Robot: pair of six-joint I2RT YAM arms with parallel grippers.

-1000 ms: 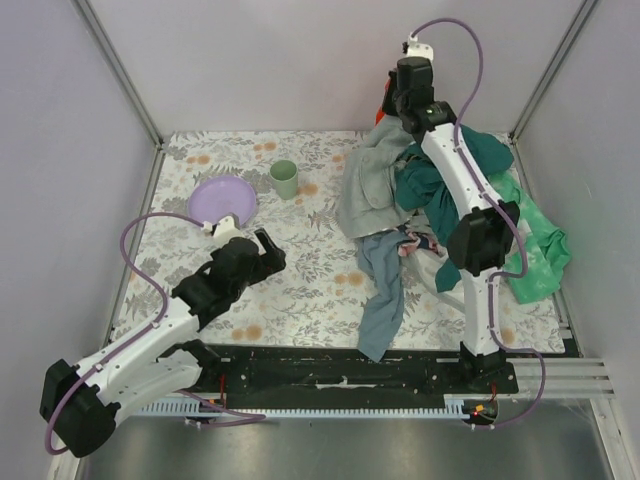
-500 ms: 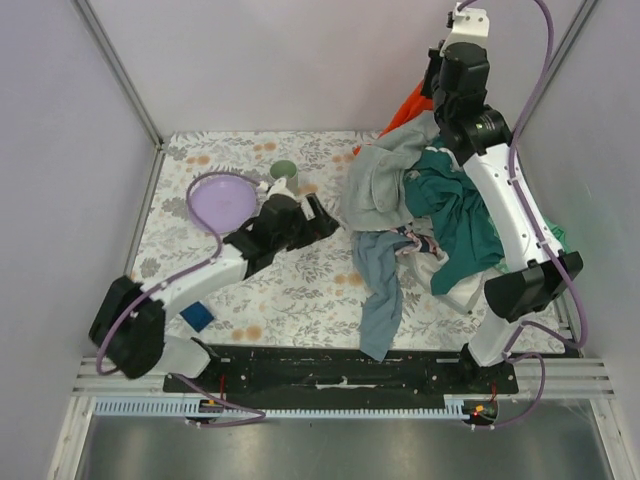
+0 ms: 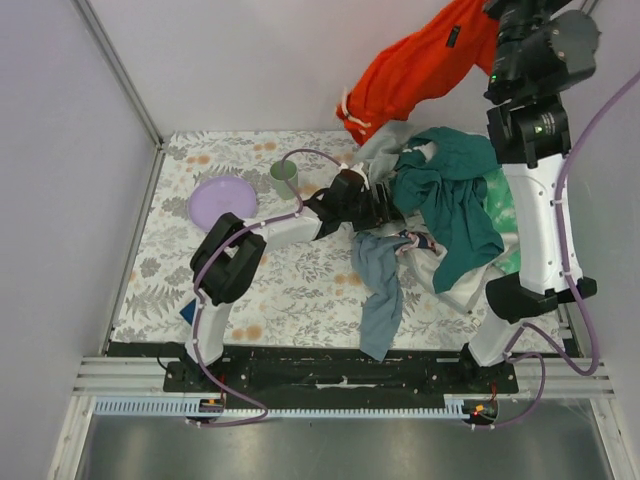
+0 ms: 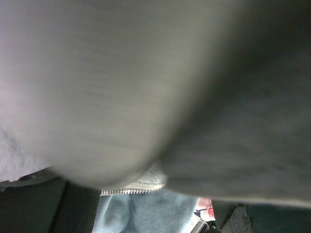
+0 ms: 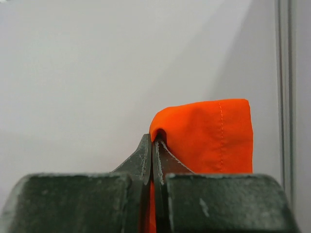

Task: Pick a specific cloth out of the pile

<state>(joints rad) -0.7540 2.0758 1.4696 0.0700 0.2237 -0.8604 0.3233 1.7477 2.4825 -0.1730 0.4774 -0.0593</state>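
One cloth [image 3: 420, 65], plain orange-red, small dark label [image 3: 452, 38], hanging creased

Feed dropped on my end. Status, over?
Right tool shut on orange cloth, held high. Left tool pressed into pile, jaws unseen. Cloth's lower end hangs near pile's far edge.

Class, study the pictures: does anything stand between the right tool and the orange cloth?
Nothing visible does. The right tool is shut directly on a fold of the orange cloth, which hangs from it above the pile.
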